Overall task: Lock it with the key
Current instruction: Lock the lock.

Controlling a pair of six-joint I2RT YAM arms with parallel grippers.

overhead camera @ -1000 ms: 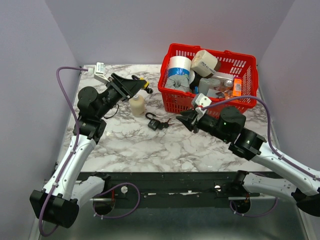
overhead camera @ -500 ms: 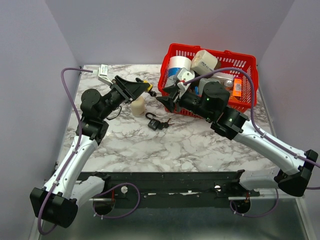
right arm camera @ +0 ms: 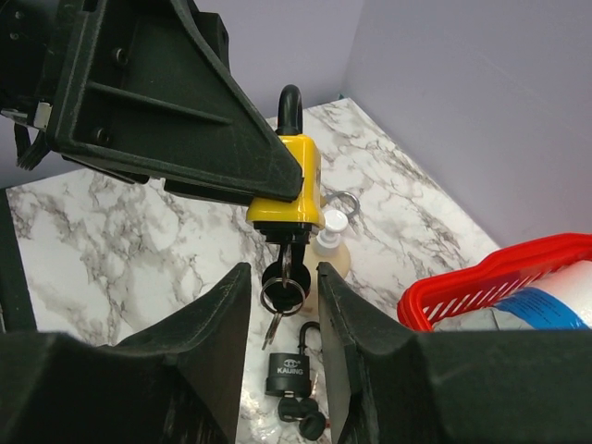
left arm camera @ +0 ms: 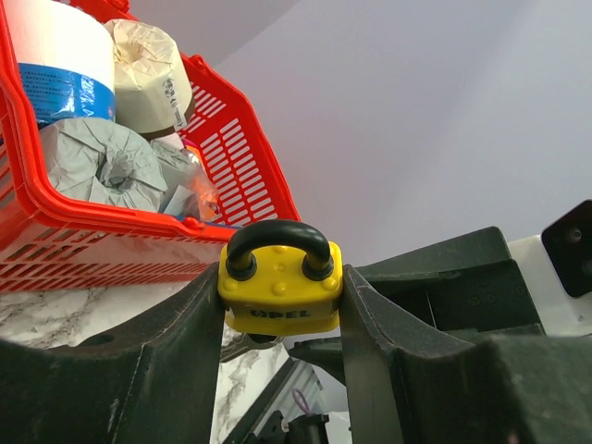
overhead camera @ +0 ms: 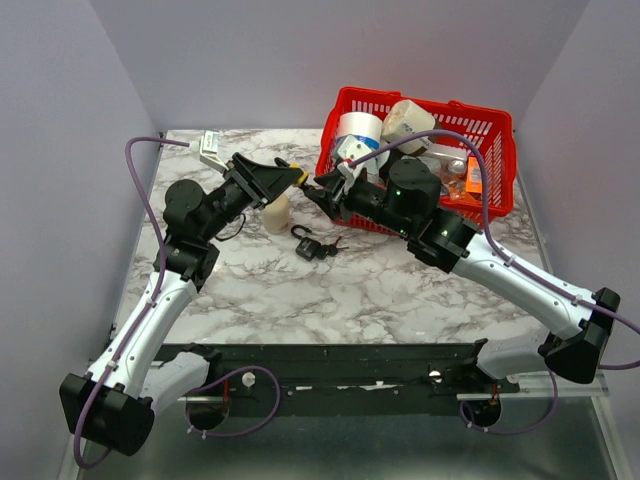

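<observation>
yellow padlock held aloft, key flanked by right fingers

item: yellow padlock (right arm camera: 287,180), shackle at 12 o'clock. it is clamped by its flat sides between the fingers of the left gripper (left arm camera: 280,298) and held above the marble table (overhead camera: 400,290), near the basket's left end.

key (right arm camera: 278,270): seated in the underside of the body at 6 o'clock, with a ring and a spare key hanging below. its long axis is seen to run 12 to 6 in the right wrist view.

right gripper (right arm camera: 281,287): its fingers stand apart, one at 9 and one at 3 o'clock of the key's head. no contact is seen. this arm is the nearer to the key; only the body is held by the left. a squeeze on the head and a twist about that axis is judged to come next.

red basket (overhead camera: 420,215): placed at 1 o'clock on the table. a white tape roll with a blue band (overhead camera: 358,135), a beige roll (overhead camera: 408,122), a grey wrapped bundle (left arm camera: 102,157) and an orange item (overhead camera: 474,172) are held in it.

also listed: black padlock (overhead camera: 308,247) lying on the table at 6 o'clock of the yellow one, and a small bottle (overhead camera: 275,212) just beside it.
</observation>
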